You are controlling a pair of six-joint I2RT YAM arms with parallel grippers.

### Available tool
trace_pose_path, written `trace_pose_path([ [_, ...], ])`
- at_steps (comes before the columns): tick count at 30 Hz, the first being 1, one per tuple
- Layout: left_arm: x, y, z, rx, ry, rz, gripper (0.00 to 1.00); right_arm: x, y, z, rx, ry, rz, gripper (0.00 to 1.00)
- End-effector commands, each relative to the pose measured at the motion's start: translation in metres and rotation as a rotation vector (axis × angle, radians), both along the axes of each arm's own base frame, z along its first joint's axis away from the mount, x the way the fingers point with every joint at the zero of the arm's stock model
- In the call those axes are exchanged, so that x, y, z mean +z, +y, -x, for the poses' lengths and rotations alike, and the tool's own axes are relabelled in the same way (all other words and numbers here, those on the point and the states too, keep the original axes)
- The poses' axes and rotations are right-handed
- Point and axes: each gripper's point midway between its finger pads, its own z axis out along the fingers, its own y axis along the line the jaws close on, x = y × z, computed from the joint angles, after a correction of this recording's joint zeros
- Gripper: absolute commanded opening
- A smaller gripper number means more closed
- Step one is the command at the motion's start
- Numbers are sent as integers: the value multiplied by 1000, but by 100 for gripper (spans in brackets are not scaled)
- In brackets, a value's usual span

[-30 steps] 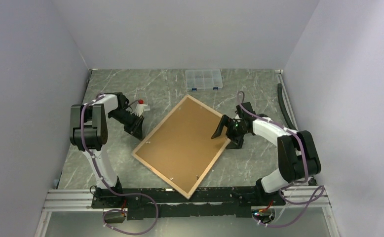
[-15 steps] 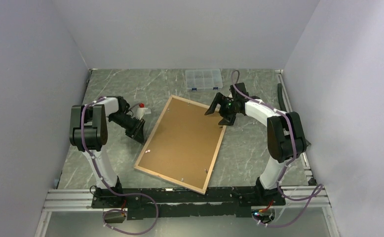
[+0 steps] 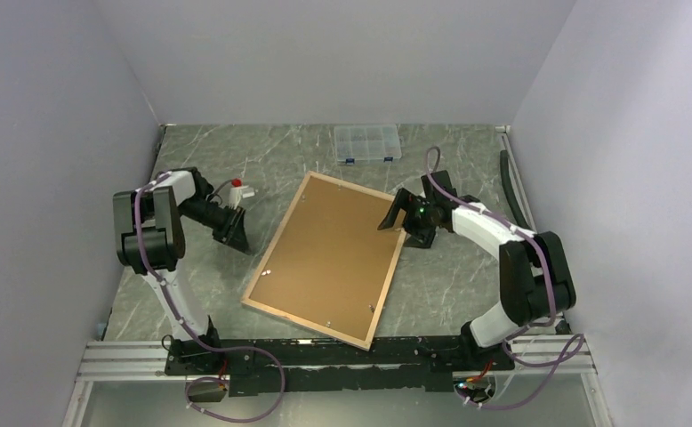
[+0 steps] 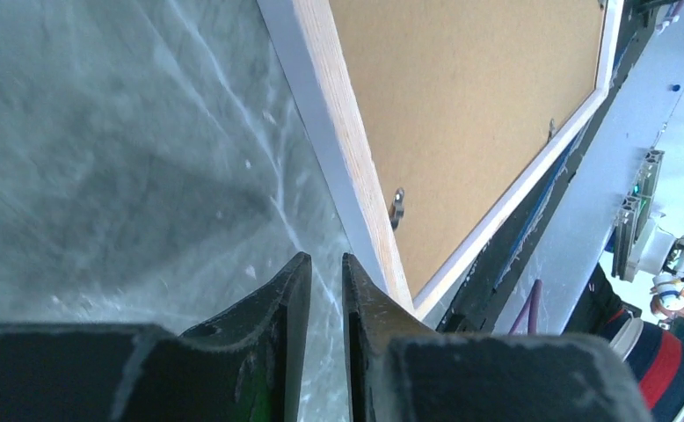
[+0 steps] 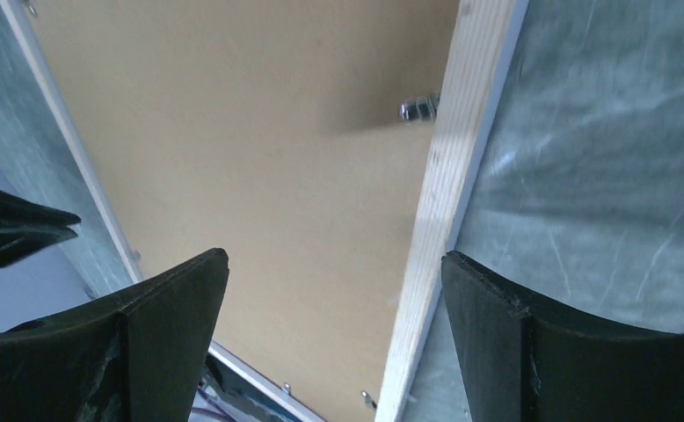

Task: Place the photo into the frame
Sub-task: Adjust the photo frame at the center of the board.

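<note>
Both tools are empty: the right tool (image 5: 334, 338) is gaping wide over the frame (image 3: 329, 258)'s wooden rim, the left tool (image 4: 325, 290) nearly pinched shut beside it. The frame is looking rigid, broad and glass-fronted, so gripping its narrow rim seems safest.

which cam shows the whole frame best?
Top external: the frame lies back-up on the table, all four edges visible. Left wrist shows wooden edges meeting at a corner and part of the brown backing. Right wrist shows a close strip of the rail with a metal tab.
</note>
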Motion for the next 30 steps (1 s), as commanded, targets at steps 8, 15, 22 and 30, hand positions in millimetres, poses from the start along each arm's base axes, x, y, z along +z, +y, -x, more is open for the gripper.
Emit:
trace_pose_path([
  [8,-17,12,25,-17,-23,-74,26,-11,18,3,29,1,-86,94],
  [15,-21,13,24,-5,-17,-95,25,6,44,-56,52,-54,-146,92],
  [22,-18,-2,20,-16,-15,-74,25,31,43,-102,23,-124,-96,92],
  [30,-3,-28,22,-59,-33,-39,24,65,54,-63,13,-201,-58,92],
])
